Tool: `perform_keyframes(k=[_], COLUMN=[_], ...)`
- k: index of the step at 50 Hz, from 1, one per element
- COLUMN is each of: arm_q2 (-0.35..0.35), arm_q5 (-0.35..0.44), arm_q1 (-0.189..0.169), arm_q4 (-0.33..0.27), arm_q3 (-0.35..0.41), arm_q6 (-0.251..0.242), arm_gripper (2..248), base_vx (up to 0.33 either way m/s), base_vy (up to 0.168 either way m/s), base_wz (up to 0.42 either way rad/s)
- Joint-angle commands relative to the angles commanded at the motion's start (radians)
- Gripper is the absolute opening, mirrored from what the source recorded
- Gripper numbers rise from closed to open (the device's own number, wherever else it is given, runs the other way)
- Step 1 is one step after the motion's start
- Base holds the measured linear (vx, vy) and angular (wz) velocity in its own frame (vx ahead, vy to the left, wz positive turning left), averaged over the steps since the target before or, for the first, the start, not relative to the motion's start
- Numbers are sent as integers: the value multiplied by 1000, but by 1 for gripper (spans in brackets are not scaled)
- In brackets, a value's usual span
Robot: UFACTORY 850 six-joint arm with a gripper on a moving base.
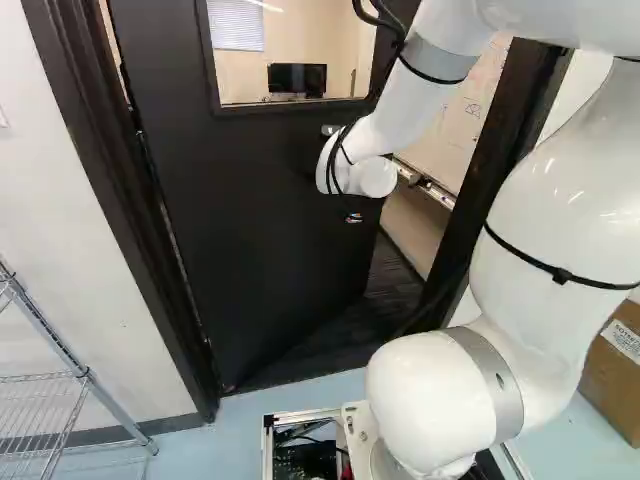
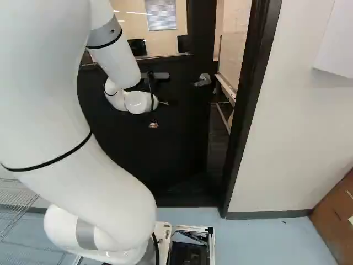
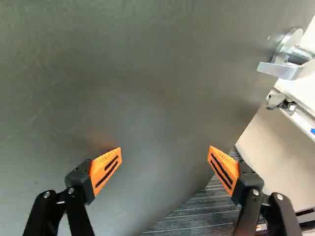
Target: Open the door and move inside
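Door (image 1: 250, 230): dark, ajar, swung inward away from the base; its free edge stands apart from the frame (image 2: 248, 105), leaving an opening at the right of the door in both base views. Location: straight ahead of the arm. Window pane (image 1: 340, 45) in its upper part. Metal lever handle (image 2: 202, 80) on the door near the free edge.

Gripper (image 2: 153, 125): in front of the door, below the window and on the hinge side of the handle. Wrist view gives the fingers spread wide, orange pads (image 3: 106, 169) well apart, nothing held. Door face lies ahead of them and fills most of that view; contact with it cannot be told. Handle is ahead, off beyond the finger nearer the opening, outside the grip.

Arm (image 2: 113, 61): reaches forward from the base toward the door, bent at its joints, cables (image 1: 335, 165) strapped along the wrist.

Through the opening: dark striped carpet (image 3: 206, 216), whiteboard (image 1: 470, 120) with a tray (image 1: 425, 183) along its lower edge. Through the pane: monitor (image 1: 297, 78) and window blind (image 1: 236, 25).

Near side: pale blue floor (image 2: 265, 237); wire shelf (image 1: 45, 400) at the left of the left base view, cardboard box (image 1: 612, 375) at its right
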Motion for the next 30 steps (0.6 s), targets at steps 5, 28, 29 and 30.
perform_keyframes(k=[5, 28, 29, 30], arm_q2=[-8, -54, -56, -59], arm_q5=[0, 0, 0, 0], arm_q1=[7, 37, 38, 40], arm_q4=[0, 0, 0, 0], arm_q3=[-9, -56, -58, -61], arm_q6=[0, 0, 0, 0], arm_gripper=[247, 247, 247, 247], base_vx=[0, 0, 0, 0], base_vy=[0, 0, 0, 0], base_wz=[0, 0, 0, 0])
